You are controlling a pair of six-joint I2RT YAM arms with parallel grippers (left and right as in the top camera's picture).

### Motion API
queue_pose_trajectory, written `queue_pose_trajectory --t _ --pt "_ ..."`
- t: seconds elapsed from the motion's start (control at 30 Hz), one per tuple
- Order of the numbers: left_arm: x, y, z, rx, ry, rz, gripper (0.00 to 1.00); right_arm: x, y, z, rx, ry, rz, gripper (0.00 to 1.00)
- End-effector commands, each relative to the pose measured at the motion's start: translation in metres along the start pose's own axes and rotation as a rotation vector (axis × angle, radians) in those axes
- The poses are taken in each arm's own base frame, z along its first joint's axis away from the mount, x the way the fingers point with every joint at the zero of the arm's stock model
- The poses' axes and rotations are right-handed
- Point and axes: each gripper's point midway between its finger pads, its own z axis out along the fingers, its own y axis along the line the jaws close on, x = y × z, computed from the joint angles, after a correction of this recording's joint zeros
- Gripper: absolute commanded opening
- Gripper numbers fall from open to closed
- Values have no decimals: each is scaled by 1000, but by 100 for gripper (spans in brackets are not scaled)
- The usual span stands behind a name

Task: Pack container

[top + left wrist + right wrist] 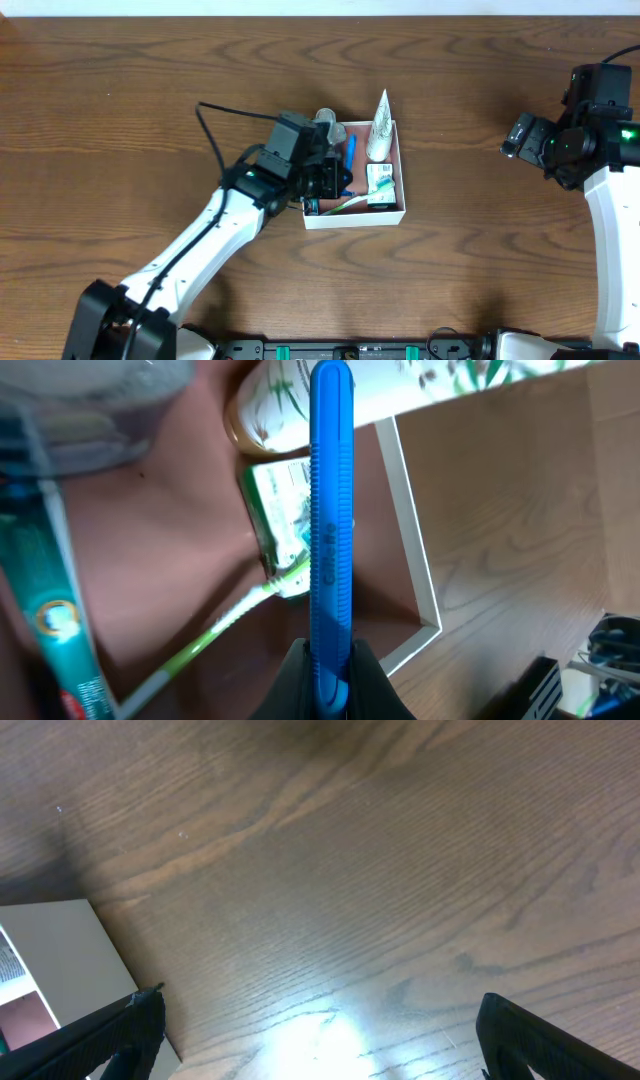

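Observation:
The container (355,217) is a square white-walled box with a reddish-brown floor, at mid table. My left gripper (338,180) is over its left side, shut on a blue ribbed handle (331,510) that points out over the box floor. In the left wrist view the jaws (330,665) pinch the handle's lower end above the container wall (405,530). Inside lie a white leaf-print tube (379,125), a green-and-white small box (378,185), a green-white toothbrush (215,625) and a teal tube (55,620). My right gripper (520,135) is open and empty, far right of the box.
A clear plastic round item (328,122) sits at the box's far-left corner. The right wrist view shows bare wood between the open fingers (320,1040) and a corner of the container (60,945) at the left edge. A black cable (215,135) arcs over the left arm.

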Motion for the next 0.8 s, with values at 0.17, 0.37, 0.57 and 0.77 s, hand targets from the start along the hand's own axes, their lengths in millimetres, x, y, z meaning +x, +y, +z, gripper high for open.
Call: queue_pose_trajectory --t 0.17,0.37,0.57,0.77 --pt "-2 -1 5 -8 -4 -15 10 -3 -2 -1 3 -7 8 99" --pt "-2 -1 5 -8 -4 -15 60 -3 -2 -1 4 -7 8 99" --pt "-8 0 -2 -2 -24 -28 61 -3 -2 -1 4 -7 7 99" --pt "-20 -23 -37 49 -111 5 61 -3 -2 -1 4 -7 8 99"
